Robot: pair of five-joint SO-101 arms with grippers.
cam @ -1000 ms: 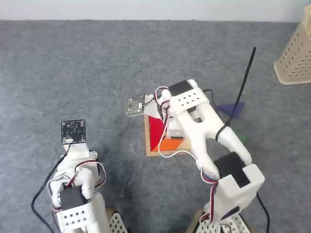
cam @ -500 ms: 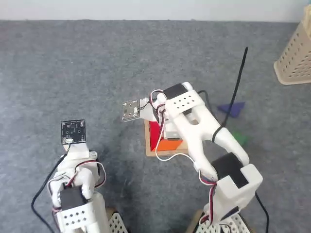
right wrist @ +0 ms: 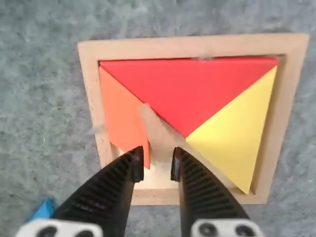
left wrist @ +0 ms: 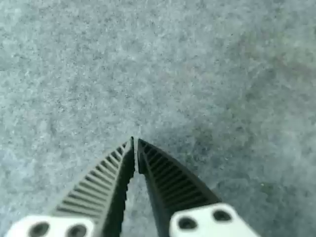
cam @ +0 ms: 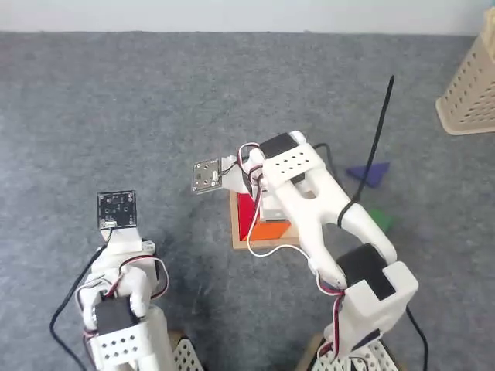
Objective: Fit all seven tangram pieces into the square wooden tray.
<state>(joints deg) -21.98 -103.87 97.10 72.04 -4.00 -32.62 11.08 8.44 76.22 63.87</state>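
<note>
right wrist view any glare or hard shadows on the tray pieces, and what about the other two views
Right wrist view: no glare on the red triangle, yellow triangle or orange piece; the bare floor of the tray looks darker just ahead of the right gripper. High view: soft even light, with a faint shadow on the carpet beside the left arm. Left wrist view: carpet slightly dimmer beyond the left gripper.

One tray (right wrist: 187,45), six pieces (right wrist: 187,91) (three inside)

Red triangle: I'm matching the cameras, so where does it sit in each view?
High view: red triangle in the tray, left half.
Right wrist view: against one tray wall, between orange piece and yellow piece.
Left wrist view: grey carpet.
Shared landmark: wooden tray rim.
</note>
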